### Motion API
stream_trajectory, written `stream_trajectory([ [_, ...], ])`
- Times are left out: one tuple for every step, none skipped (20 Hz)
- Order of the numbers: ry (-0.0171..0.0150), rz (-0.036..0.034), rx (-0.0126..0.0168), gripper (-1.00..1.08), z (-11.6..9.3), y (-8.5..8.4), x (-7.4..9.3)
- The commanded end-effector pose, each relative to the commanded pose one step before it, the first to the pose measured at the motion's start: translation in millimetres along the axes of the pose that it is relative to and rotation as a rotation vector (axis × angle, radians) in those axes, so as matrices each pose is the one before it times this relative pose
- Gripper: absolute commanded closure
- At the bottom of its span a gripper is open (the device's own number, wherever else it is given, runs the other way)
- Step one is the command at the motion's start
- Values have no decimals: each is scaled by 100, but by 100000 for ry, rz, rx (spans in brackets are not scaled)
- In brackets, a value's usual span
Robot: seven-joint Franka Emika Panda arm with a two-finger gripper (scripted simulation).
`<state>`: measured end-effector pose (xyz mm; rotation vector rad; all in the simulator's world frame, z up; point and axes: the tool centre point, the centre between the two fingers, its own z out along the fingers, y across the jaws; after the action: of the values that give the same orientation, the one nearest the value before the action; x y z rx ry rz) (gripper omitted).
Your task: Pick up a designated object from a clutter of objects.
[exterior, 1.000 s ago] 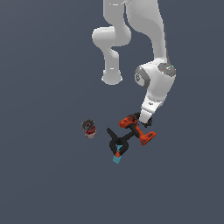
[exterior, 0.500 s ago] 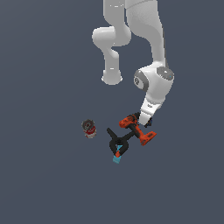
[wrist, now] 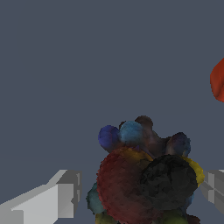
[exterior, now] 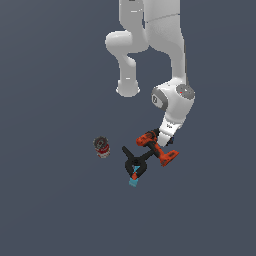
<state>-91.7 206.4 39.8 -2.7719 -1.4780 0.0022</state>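
Note:
In the wrist view the designated object [wrist: 146,179], a dark lumpy cluster with blue, yellow, teal and reddish bumps, sits between my two grey fingers [wrist: 52,199]. My gripper [wrist: 140,192] is open around it, with a narrow gap showing at one finger. In the exterior view my gripper [exterior: 161,136] is low, right at the orange-and-black drill [exterior: 157,149], and the designated object is hidden there. The black clamp with a blue tip [exterior: 134,167] lies just to the exterior view's left of the drill. The red-grey can [exterior: 101,146] stands apart, further left.
An orange part of the drill [wrist: 218,81] shows at the wrist view's edge. The floor [exterior: 50,210] is a flat dark grey surface. The arm's white base [exterior: 128,90] stands behind the clutter.
The arm's wrist has come down toward the drill and the clutter. The drill, clamp and can have not moved.

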Motion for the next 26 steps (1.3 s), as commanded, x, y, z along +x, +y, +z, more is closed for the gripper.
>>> stream_trajectory([
  [87,-8,-77,108,134,30,26],
  [0,0,0,108,0,0,0],
  [0,0,0,108,0,0,0],
  [0,0,0,108,0,0,0],
  [0,0,0,108,0,0,0],
  [0,0,0,108,0,0,0],
  [0,0,0,108,0,0,0],
  [0,0,0,108,0,0,0],
  [0,0,0,108,0,0,0],
  [0,0,0,108,0,0,0],
  [34,70,-133,108,-107,68,-29],
  [0,0,0,108,-23,0,-3],
  [0,0,0,108,-68,1,-9],
  [0,0,0,108,-114,2,-15],
  [0,0,0,108,-159,3,-21],
  [0,0,0,108,-205,4,-27],
  [0,0,0,108,-251,5,-33],
  [0,0,0,108,-297,5,-39],
  [0,0,0,108,-343,6,-45],
  [-43,-41,-35,108,-380,-13,-38],
  [0,0,0,108,-436,7,-57],
  [0,0,0,108,-483,7,-62],
  [0,0,0,108,-531,7,-68],
  [0,0,0,108,-579,7,-73],
  [-39,-57,-4,108,-612,-17,-60],
  [0,0,0,108,-677,7,-83],
])
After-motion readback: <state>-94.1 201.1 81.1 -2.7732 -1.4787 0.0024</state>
